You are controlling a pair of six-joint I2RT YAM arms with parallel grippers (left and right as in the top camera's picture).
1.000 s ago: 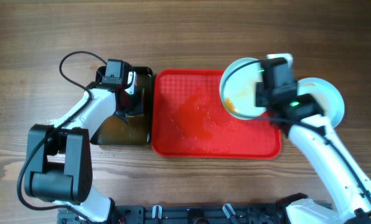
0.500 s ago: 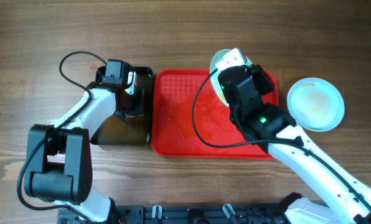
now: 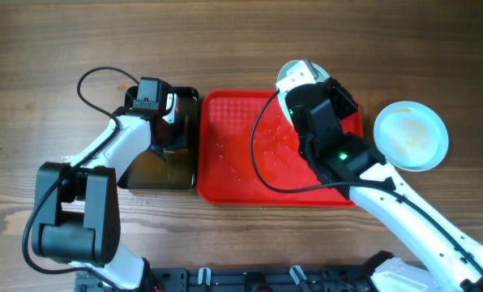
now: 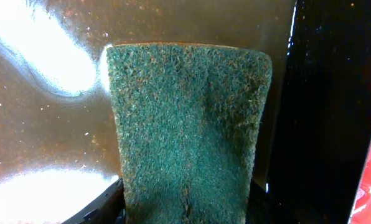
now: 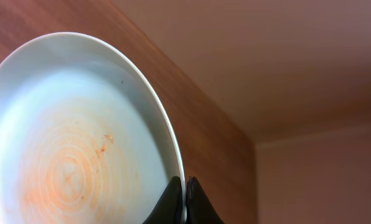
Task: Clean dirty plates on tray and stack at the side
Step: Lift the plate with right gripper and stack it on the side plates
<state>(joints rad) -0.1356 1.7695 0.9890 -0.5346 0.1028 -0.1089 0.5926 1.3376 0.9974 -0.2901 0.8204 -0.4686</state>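
While the right arm hangs over the tray, bench point(image 3: 31, 49): flat wood grain, carries everything.
tray point(image 3: 225, 182): red plastic, rounded corners, raised rim, textured base. Wet streaks on it, and no plate lying flat on the visible part. The rim likely contains drips.
bin point(image 3: 173, 172): black, narrow, just left of the tray, holds brownish water. Close by, so the sponge trip is short, my read.
side plate point(image 3: 412, 135): round, pale, shallow, flat on the bench right of the tray and apart from it. Faint yellowish tint in the well. One plate or a stack, cannot tell.
held plate point(image 5: 79, 137): same shape, glossy, tipped on edge above the tray's far rim. Orange concentric smear in the well. Probably tilted to present the face for wiping and to drain over the tray.
sponge point(image 4: 188, 124): green, coarse fibrous pad, rectangular. Dipped or just above the water, cannot tell.
right hand point(image 5: 184, 198): narrow, pinching the held plate's rim. The edge grip leaves the dirty face free.
left hand point(image 4: 185, 214): inside the bin, clamped on the sponge's near end.
third plate: not in view.
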